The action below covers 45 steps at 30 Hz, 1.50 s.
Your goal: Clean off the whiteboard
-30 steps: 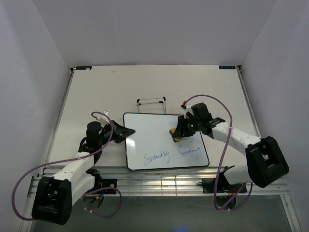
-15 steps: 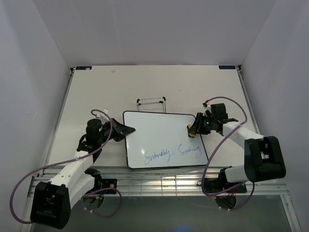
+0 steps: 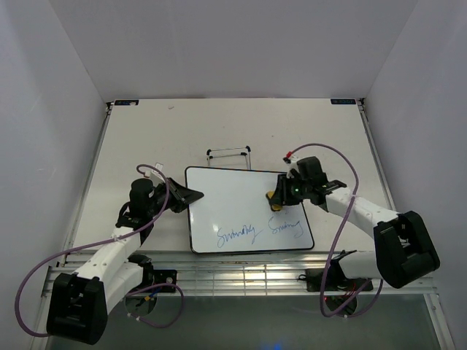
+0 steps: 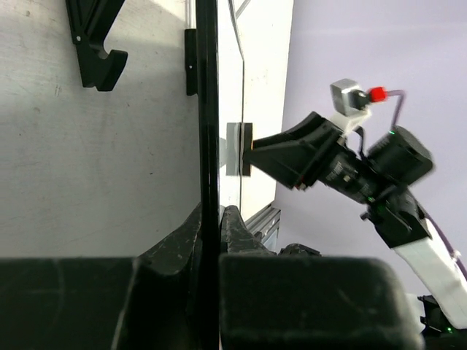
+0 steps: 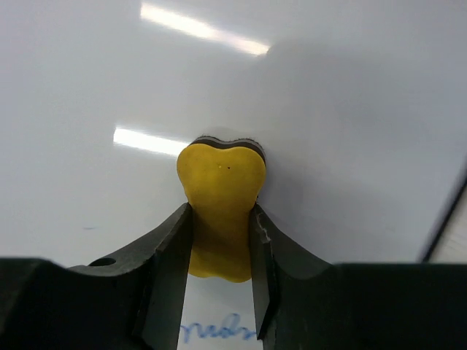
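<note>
The left claw (image 3: 191,195) was clamped on the thin black frame of the whiteboard (image 3: 230,200), probably to stop the glossy board from sliding on the counter (image 3: 146,138). The right claw (image 5: 221,219) pinched a soft yellow eraser (image 5: 221,171), pressed flat on the board beneath it. Blue writing (image 3: 237,234) lay close to this claw, not yet wiped.

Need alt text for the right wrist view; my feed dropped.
The right end effector is shut on a yellow eraser, whose dark far edge meets the glossy whiteboard. Blue writing shows at the bottom, between the fingers, not yet wiped; two light streaks reflect off the board.
</note>
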Each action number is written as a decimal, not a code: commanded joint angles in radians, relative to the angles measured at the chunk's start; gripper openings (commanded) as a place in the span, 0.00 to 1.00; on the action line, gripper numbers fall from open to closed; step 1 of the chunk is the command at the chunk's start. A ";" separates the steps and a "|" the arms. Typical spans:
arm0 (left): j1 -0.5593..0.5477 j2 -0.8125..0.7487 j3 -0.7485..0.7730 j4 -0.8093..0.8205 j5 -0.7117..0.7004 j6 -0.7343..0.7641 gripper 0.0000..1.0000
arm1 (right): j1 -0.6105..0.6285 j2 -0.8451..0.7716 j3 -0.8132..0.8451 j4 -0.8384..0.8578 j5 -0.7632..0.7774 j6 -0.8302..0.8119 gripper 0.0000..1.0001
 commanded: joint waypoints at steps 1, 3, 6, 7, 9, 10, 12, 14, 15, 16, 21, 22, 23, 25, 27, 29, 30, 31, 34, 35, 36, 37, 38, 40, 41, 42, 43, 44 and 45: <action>-0.006 0.022 0.016 0.019 -0.134 0.111 0.00 | 0.276 0.066 0.025 -0.046 -0.074 0.072 0.19; -0.006 0.022 0.017 0.029 -0.131 0.109 0.00 | 0.359 0.105 0.088 -0.026 -0.058 0.129 0.19; -0.006 0.025 0.020 0.032 -0.123 0.109 0.00 | 0.479 0.164 0.187 -0.035 -0.015 0.155 0.19; -0.006 0.023 0.020 0.033 -0.123 0.109 0.00 | 0.498 0.175 0.201 -0.046 0.013 0.156 0.20; -0.006 0.019 0.019 0.033 -0.123 0.106 0.00 | 0.493 0.179 0.200 -0.084 0.056 0.155 0.20; -0.006 0.014 0.019 0.033 -0.123 0.104 0.00 | 0.469 0.175 0.188 -0.102 0.103 0.150 0.20; -0.006 0.010 0.017 0.033 -0.123 0.101 0.00 | 0.377 0.135 0.104 -0.110 0.102 0.150 0.19; -0.007 0.005 0.017 0.032 -0.125 0.100 0.00 | 0.314 0.074 0.045 -0.104 0.094 0.152 0.19; -0.006 0.005 0.020 0.032 -0.128 0.095 0.00 | 0.256 0.054 -0.007 -0.106 0.107 0.150 0.19; -0.006 0.003 0.020 0.032 -0.129 0.094 0.00 | 0.228 0.035 -0.032 -0.106 0.111 0.147 0.19; -0.007 0.007 0.060 -0.019 -0.186 0.080 0.00 | -0.064 -0.077 -0.202 -0.034 0.032 0.153 0.20; -0.010 0.007 0.069 -0.043 -0.198 0.081 0.00 | -0.105 -0.086 -0.255 -0.015 0.003 0.162 0.20; -0.009 0.003 0.077 -0.056 -0.207 0.081 0.00 | -0.143 -0.097 -0.276 -0.002 -0.020 0.166 0.20; -0.009 0.002 0.092 -0.070 -0.229 0.078 0.00 | -0.227 -0.103 -0.318 0.037 -0.053 0.175 0.20; -0.009 0.003 0.097 -0.070 -0.230 0.077 0.00 | -0.277 -0.098 -0.326 0.046 -0.061 0.172 0.20; -0.009 0.007 0.094 -0.057 -0.226 0.074 0.00 | -0.294 -0.080 -0.319 0.045 -0.061 0.160 0.20; -0.009 0.008 0.094 -0.056 -0.224 0.072 0.00 | -0.306 -0.075 -0.316 0.045 -0.074 0.156 0.20; -0.010 0.010 0.092 -0.050 -0.221 0.071 0.00 | -0.307 -0.074 -0.313 0.046 -0.082 0.155 0.20; -0.012 0.014 0.082 -0.027 -0.215 0.069 0.00 | -0.306 -0.066 -0.299 0.055 -0.133 0.133 0.19; -0.010 0.019 0.076 -0.024 -0.208 0.066 0.00 | -0.306 -0.068 -0.293 0.042 -0.134 0.124 0.19; -0.010 0.023 0.075 -0.021 -0.204 0.063 0.00 | -0.306 -0.069 -0.280 0.037 -0.136 0.101 0.19; -0.010 0.034 0.074 -0.014 -0.201 0.062 0.00 | -0.306 -0.072 -0.276 0.031 -0.139 0.092 0.19; -0.010 0.040 0.072 -0.010 -0.194 0.060 0.00 | -0.304 -0.080 -0.271 0.025 -0.145 0.083 0.19; -0.012 0.048 0.069 -0.001 -0.186 0.054 0.00 | -0.282 -0.086 -0.248 0.005 -0.169 0.054 0.19; -0.013 0.054 0.071 0.001 -0.184 0.054 0.00 | -0.263 -0.095 -0.234 -0.012 -0.172 0.043 0.19; -0.016 0.057 0.071 0.004 -0.183 0.052 0.00 | -0.207 -0.101 -0.222 -0.030 -0.180 0.034 0.19; -0.016 0.060 0.071 0.006 -0.184 0.052 0.00 | -0.176 -0.114 -0.190 -0.047 -0.170 0.029 0.19; -0.018 0.062 0.071 0.009 -0.186 0.051 0.00 | -0.138 -0.141 -0.170 -0.063 -0.157 0.031 0.19; -0.018 0.062 0.069 0.009 -0.191 0.049 0.00 | -0.058 -0.155 -0.155 -0.069 -0.144 0.035 0.18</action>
